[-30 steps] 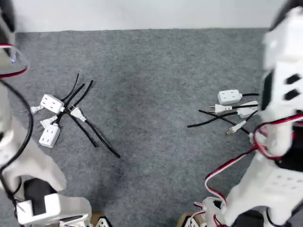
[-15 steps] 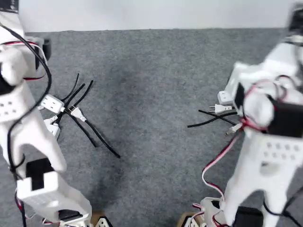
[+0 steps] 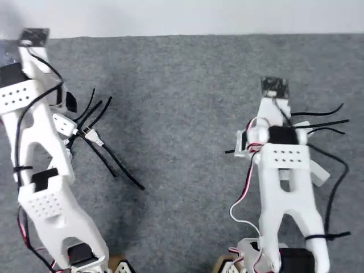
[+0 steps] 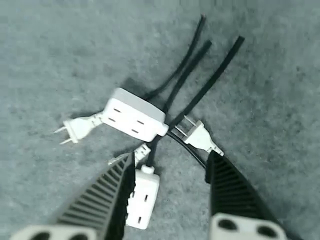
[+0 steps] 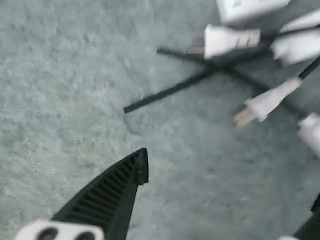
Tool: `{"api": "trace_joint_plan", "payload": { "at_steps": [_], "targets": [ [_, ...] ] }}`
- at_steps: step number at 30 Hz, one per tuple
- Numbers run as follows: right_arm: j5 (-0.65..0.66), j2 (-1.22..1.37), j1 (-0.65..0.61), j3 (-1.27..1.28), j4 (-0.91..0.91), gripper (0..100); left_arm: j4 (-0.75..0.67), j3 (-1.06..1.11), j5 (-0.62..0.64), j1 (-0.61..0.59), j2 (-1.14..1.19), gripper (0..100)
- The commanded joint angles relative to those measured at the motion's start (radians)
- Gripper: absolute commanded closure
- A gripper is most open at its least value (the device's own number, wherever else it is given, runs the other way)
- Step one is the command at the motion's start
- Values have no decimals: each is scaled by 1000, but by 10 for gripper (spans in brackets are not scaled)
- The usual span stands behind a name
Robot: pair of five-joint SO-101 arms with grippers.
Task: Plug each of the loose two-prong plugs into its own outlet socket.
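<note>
Plugs (image 3: 91, 136) and outlet blocks (image 3: 62, 124) lie in two heaps on the grey carpet (image 3: 182, 85). In the high view one heap sits at the middle left of the frame, partly under the left arm (image 3: 40, 148), with its black cords (image 3: 116, 162) fanning toward the centre. The other heap sits at the middle right, mostly hidden beneath the right arm (image 3: 284, 165).

The left wrist view gives us what the high view hides. The left gripper (image 4: 171, 157) hangs over its heap, its ribbed black fingers (image 4: 112, 192) partly open with nothing clamped. A flat-pronged plug (image 4: 197, 136) lies just off one fingertip. A rounded white block (image 4: 134, 114) lies beyond the tips, with a second plug (image 4: 75, 131) at its end. A smaller block (image 4: 142, 196) rests on the carpet between the fingers.

In the right wrist view we see the right gripper (image 5: 230, 177) spread wide, one ribbed finger (image 5: 112, 195) over bare carpet. A blurred plug (image 5: 230, 40) lies well beyond its tip, near a thin cord (image 5: 170, 92). The carpet looks like short felt; plugs and blocks are smooth white plastic.
</note>
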Motion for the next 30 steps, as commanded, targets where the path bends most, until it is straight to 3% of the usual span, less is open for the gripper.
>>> {"api": "trace_joint_plan", "payload": {
  "at_steps": [1,4,6,12,16,26,30],
  "targets": [
    [-49,-2,-47,63,-71,505,15,-8,-20,9,29,785],
    [31,-2,-122,140,-140,504,-87,-15,-49,-21,46,786],
    [95,-2,-162,184,-183,504,-167,-13,5,-54,54,786],
    [232,-2,-183,287,-325,504,-212,-10,364,-169,146,786],
    [250,-2,-183,345,-417,504,-199,-13,512,-170,236,786],
    [252,-1,-237,359,-423,504,-278,-54,537,-106,298,786],
    [252,-1,-237,359,-423,504,-285,-62,615,-78,292,786]
  ]
}}
